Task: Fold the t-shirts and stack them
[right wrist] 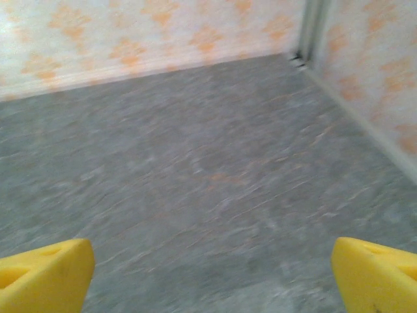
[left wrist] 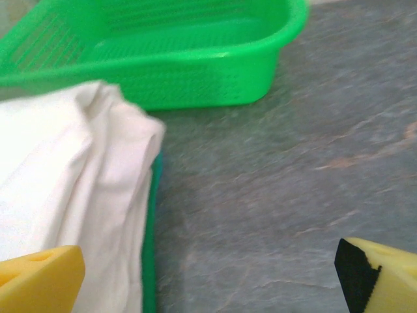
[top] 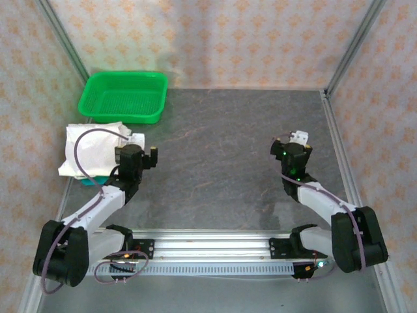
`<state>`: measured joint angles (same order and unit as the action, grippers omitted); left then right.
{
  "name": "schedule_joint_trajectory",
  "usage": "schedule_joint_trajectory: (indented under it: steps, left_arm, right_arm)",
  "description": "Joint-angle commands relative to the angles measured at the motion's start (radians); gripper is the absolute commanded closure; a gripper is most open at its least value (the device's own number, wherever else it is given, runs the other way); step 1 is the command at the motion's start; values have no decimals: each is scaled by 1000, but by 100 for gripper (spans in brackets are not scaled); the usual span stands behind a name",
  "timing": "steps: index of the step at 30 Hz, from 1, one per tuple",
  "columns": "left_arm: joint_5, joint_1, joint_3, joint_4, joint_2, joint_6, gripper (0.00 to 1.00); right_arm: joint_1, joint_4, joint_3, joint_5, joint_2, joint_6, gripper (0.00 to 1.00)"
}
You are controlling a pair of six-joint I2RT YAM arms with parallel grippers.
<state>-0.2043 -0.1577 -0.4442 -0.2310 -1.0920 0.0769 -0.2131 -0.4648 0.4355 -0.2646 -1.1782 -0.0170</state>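
Note:
The folded white t-shirts (top: 91,149) lie in a pile at the table's left edge, on top of something green (top: 88,182). In the left wrist view the pile (left wrist: 71,189) takes up the left side, with a green edge (left wrist: 151,248) under it. My left gripper (top: 138,142) hovers just right of the pile, open, with bare table between its yellow fingertips (left wrist: 39,280). It touches no cloth. My right gripper (top: 298,139) is far off on the right half of the table, open, and only grey tabletop lies between its yellow fingertips (right wrist: 378,274).
A green mesh basket (top: 124,96) stands at the back left, just beyond the pile, and looks empty (left wrist: 163,59). Patterned walls and metal posts (top: 345,59) close in the grey table (top: 228,150); a wall corner (right wrist: 306,39) lies ahead of the right gripper.

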Motion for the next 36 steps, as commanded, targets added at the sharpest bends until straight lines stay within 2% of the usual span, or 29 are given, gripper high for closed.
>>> schedule_joint_trajectory:
  steps: [1,4,11,13,15,23,36]
  left_arm:
    - [54,65,45,-179,-21,-18,0]
    - [98,92,84,-309,-72,-6,0]
    - [187,118,78,-513,-267,-43,0]
    - [201,118,40,-503,-336,-36,0]
    - [200,124,17,-519,-406,-45,0]
    - [178,134,12,-499,-405,-61,0]
    - [171,129,10,-497,-404,-59,0]
  right_arm:
    - [37,-113,-10,-86,-46,-84,6]
    - [107,-192,-41,-24,-114,-23,6]
    - [190,-418,-77,115,-316,21,6]
    - [199,-491,-83,150,-367,18,5]
    - [199,-440,-71,180,-351,11,5]
    - [199,-426,-57,182,-362,7,1]
    - [199,-430,-58,182,-363,7,0]
